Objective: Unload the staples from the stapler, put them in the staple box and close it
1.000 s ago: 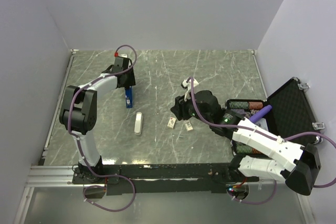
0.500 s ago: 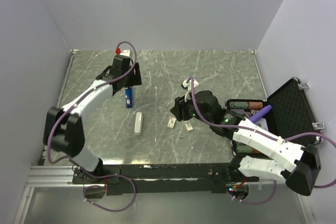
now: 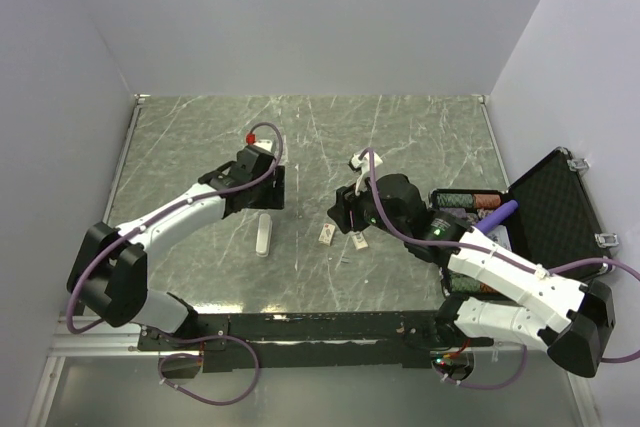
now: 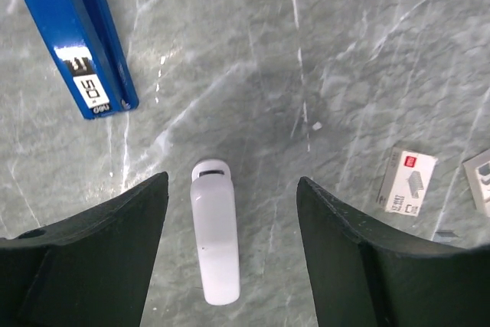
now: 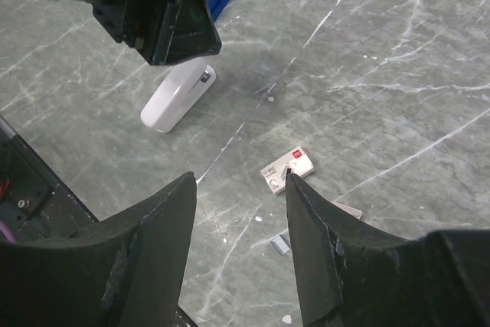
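Desk [image 3: 420,137]: dk grey-green marble-look top, white veins, slight sheen.
Back wall [image 3: 320,17], left wall [image 3: 50,147], right wall [image 3: 580,67]: plain pale grey-lilac panels, matte; enclose desk on 3 sides.
Rail [image 3: 100,332]: silver metal, along desk's near edge.
Light: even, diffuse; soft shadows only.

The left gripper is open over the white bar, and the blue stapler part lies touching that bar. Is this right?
Not quite. The blue stapler part lies apart from the white bar, with bare table between them; the left wrist view shows it. The rest holds.
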Available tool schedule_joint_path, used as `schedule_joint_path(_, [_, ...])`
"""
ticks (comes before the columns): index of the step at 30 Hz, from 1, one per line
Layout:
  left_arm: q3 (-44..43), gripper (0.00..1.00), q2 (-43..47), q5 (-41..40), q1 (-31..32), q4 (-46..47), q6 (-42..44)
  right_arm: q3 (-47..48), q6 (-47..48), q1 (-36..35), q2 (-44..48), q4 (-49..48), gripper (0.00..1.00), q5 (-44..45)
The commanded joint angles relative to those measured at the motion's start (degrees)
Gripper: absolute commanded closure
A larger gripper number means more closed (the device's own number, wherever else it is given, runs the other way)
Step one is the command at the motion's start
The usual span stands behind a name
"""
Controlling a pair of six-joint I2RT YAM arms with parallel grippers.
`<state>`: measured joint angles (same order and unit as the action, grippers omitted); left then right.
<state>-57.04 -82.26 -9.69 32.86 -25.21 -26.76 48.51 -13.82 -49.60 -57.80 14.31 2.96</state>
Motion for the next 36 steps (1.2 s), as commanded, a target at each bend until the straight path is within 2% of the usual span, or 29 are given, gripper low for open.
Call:
schedule_joint_path(1, [1.22, 0.28, 0.96, -3.4, 0.71, -1.42, -2.33, -0.26, -0.06, 0.3, 1.29, -0.51, 0.42, -0.32])
schedule_joint_path(8, [4.56, 0.27, -0.79, -3.14, 1.24, -0.8, -4.35, -0.08, -0.32, 0.3, 0.06, -0.77, 0.42, -0.76])
schedule_joint_path(20, [5.09, 0.29, -4.58, -2.43, 1.85, 1.13, -5.14, -0.7, -0.5, 0.3, -0.65, -1.21, 0.42, -0.94])
schedule_joint_path(22, [5.18, 0.3, -5.1, -2.17, 1.86, 1.3, -5.14, -0.79, -0.41, 0.3, -0.47, -1.12, 0.41, -0.68])
schedule_joint_path(28, [4.65, 0.44, -6.51, -1.64, 2.56, 1.22, -5.23, -0.7, -0.15, 0.3, -0.56, -0.86, 0.42, -0.76])
schedule_joint_path(36, [2.9, 0.49, -6.25, -4.72, 3.7, -1.24, -4.7, -0.61, 0.03, 0.3, -0.65, -0.77, 0.42, -0.68])
